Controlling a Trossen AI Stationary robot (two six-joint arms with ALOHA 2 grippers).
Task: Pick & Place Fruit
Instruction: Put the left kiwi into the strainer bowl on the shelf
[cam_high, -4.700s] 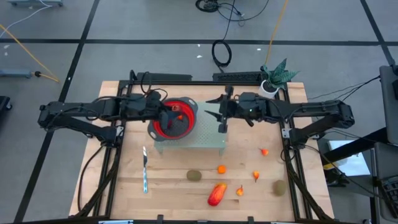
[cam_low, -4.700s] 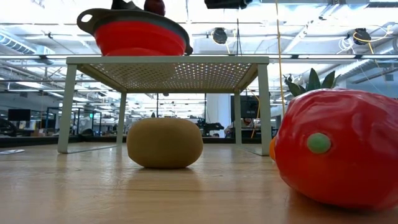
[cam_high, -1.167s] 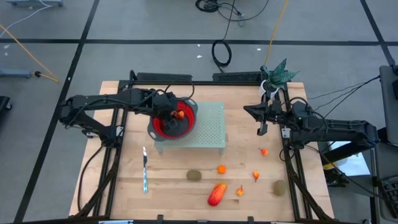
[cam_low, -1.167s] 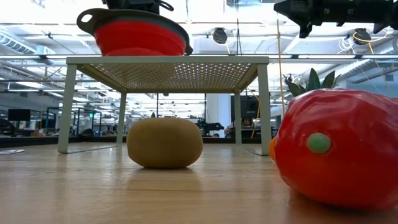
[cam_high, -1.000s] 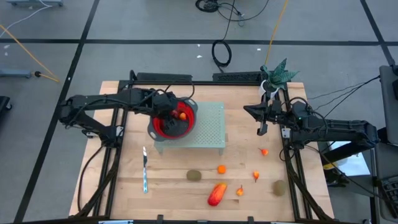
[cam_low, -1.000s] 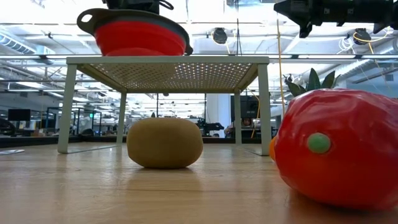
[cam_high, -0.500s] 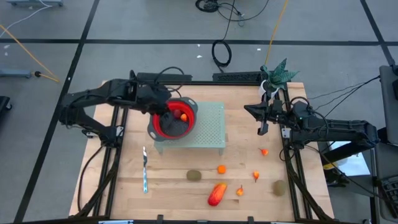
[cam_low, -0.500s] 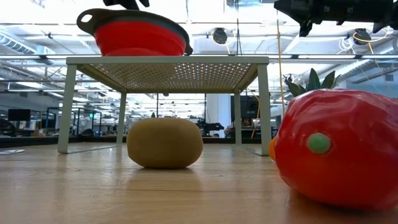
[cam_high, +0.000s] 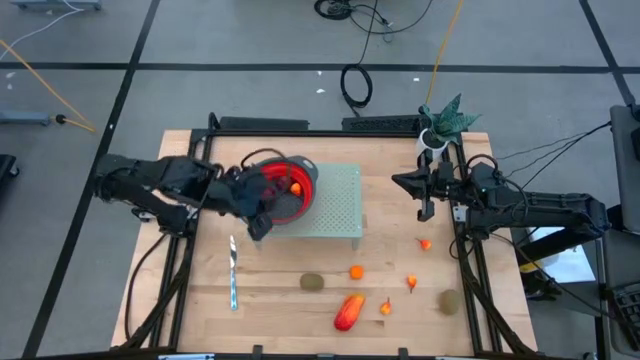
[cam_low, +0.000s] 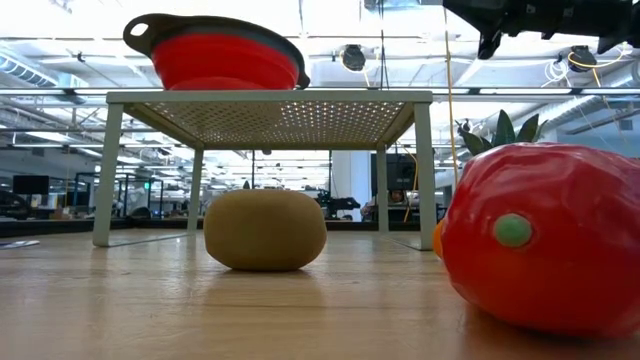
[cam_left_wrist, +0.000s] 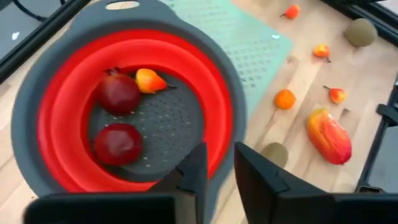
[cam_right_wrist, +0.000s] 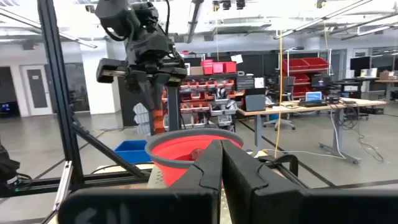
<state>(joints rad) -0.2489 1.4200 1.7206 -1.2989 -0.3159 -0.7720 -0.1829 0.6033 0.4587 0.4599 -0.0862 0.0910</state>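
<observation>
On the table, the long red-orange fruit lies at 6 o'clock, likely light, hard and slick, best pinched across its narrow waist. Brown-green ovals and tiny orange pieces lie near it; three fruits sit in the red bowl. The left end effector is empty, fingers slightly apart; the right end effector is closed, empty.

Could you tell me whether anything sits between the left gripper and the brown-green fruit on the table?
Yes: the left gripper hangs over the red bowl, and the bowl and its rack separate it from the brown-green fruit.
</observation>
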